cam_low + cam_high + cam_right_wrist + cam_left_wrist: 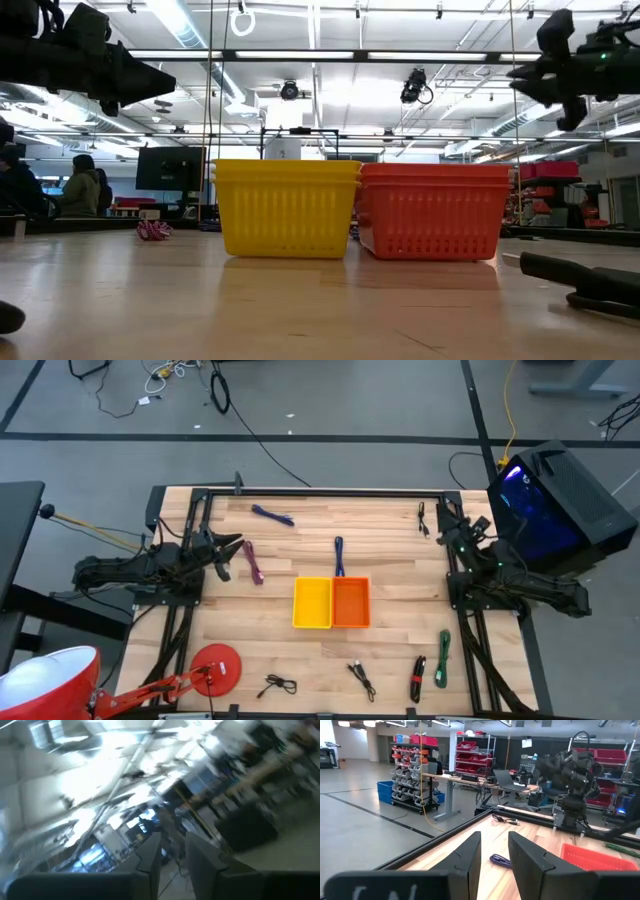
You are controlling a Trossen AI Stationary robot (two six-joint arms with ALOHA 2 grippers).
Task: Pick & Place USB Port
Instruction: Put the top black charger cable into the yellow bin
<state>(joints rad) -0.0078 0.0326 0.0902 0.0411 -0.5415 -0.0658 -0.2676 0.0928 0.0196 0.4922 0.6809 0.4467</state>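
Several cables lie flat on the wooden table: a magenta one (254,562), a blue one (339,555), a purple-blue one (272,514), and a black one (424,518) near the far right corner. A yellow bin (312,603) and an orange bin (351,603) stand side by side mid-table. My left gripper (235,544) (495,855) hovers open above the table's left side, just left of the magenta cable, and holds nothing. My right gripper (443,520) (172,852) is raised at the far right, open and empty, its wrist camera tilted up toward the ceiling.
Along the near edge lie a green cable (443,657), a red-and-black cable (418,678) and two black cables (361,678) (277,685). A red round lamp base (215,665) sits at the near left. A computer case (560,500) stands beyond the right edge. People show in the room behind (80,190).
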